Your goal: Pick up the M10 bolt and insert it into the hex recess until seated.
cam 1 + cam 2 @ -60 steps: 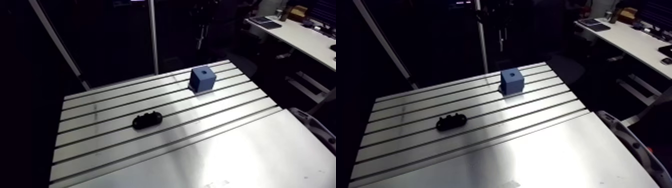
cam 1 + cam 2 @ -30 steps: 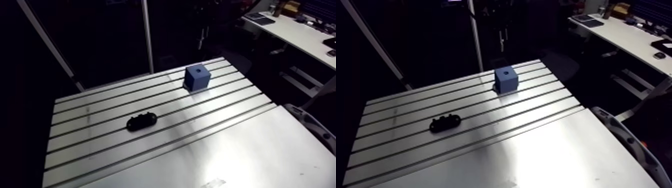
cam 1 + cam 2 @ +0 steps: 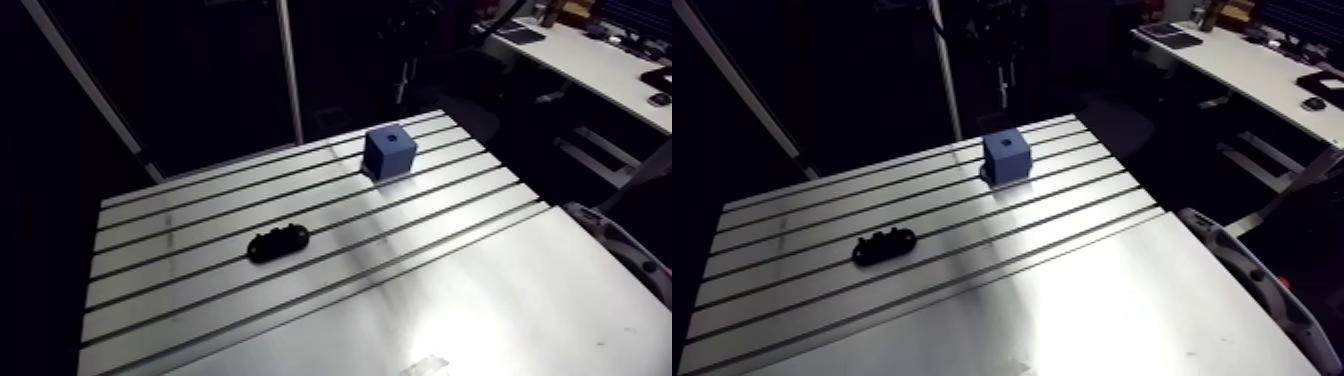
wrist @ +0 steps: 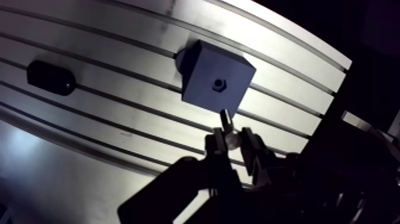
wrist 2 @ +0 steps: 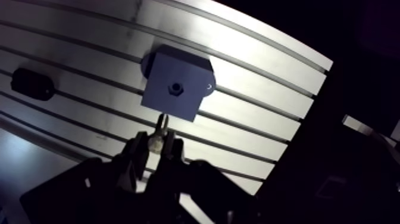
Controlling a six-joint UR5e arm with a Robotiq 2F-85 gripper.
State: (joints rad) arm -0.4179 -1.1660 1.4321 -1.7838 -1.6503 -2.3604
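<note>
Blue block (image 4: 205, 89) just ahead — claw (image 4: 232, 139) clamped on M10 bolt (image 4: 227, 123); risks jamming at hex recess (image 4: 219, 84) rim if tilted.

The bolt (image 4: 225, 120) (clamped in the tool (image 4: 232, 139)) has its head partly hidden.

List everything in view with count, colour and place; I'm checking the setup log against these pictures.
table: 1, silver, slotted, under everything.
block: 1, blue, standing on the table's far part, with a hole in its top face.
holder: 1, black, oblong, lying on the table apart from the block.
bolt: 1, shiny metal, gripped in the end effector, tip toward the block.
end effector: 1, dark, two fingers shut on the bolt, close beside the block.
</note>
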